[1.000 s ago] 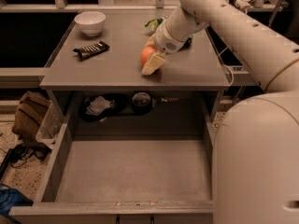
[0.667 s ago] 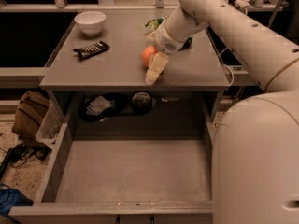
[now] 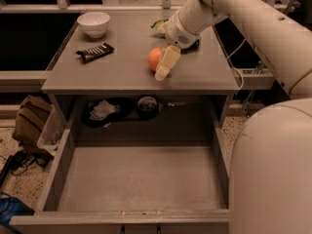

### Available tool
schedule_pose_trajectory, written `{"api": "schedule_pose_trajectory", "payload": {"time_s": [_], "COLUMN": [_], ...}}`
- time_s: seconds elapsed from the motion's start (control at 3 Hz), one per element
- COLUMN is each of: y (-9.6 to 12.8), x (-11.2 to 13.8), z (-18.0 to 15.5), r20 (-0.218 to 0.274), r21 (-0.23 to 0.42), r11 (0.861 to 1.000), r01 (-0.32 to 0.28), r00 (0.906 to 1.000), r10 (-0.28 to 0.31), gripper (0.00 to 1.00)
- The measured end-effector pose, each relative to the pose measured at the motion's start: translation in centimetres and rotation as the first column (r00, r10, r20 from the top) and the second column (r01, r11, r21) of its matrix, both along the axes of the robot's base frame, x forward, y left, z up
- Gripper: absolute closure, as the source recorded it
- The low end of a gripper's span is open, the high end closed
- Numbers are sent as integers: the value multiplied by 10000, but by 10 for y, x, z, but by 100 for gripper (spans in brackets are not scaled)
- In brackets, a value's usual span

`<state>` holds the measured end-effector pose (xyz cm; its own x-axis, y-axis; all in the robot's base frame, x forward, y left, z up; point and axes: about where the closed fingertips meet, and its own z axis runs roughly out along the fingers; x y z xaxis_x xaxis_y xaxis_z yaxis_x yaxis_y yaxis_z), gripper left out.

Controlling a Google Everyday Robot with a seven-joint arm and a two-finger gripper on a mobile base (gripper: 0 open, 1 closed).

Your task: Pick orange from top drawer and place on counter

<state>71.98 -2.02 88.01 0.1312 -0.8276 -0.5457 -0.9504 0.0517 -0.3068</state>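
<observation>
**Gripper:** The gripper [image 3: 163, 68] hangs low over the counter [image 3: 117, 74], toward its front edge, with its tip several centimetres above the surface. Whether it is spread or closed cannot be told from this angle.

**Orange:** The orange [image 3: 154, 58] sits on the counter against the gripper, on the side facing the dark snack bar [image 3: 95, 51]. The gripper covers part of the fruit.

**Top drawer:** The top drawer [image 3: 141, 179] stands pulled out, below and in front of the gripper, showing a bare grey floor.

**Other items:**
- A white bowl [image 3: 93, 23] stands well beyond the snack bar, at the far corner.
- A green item [image 3: 158, 24], possibly a packet, lies behind the gripper and is partly hidden by the arm.
</observation>
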Motion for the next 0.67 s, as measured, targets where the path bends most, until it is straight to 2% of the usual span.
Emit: {"api": "schedule_pose_trajectory", "payload": {"time_s": [0.33,0.67], "y": [-9,-59], "x": [-3,-26], "z": [20,86], "r20": [222,946], "r21": [22,-551], "r11": [9999,9910], "r01": [143,1220], "r00": [9997,9887], "r10": [-143,-1165], "gripper": [0,0]}}
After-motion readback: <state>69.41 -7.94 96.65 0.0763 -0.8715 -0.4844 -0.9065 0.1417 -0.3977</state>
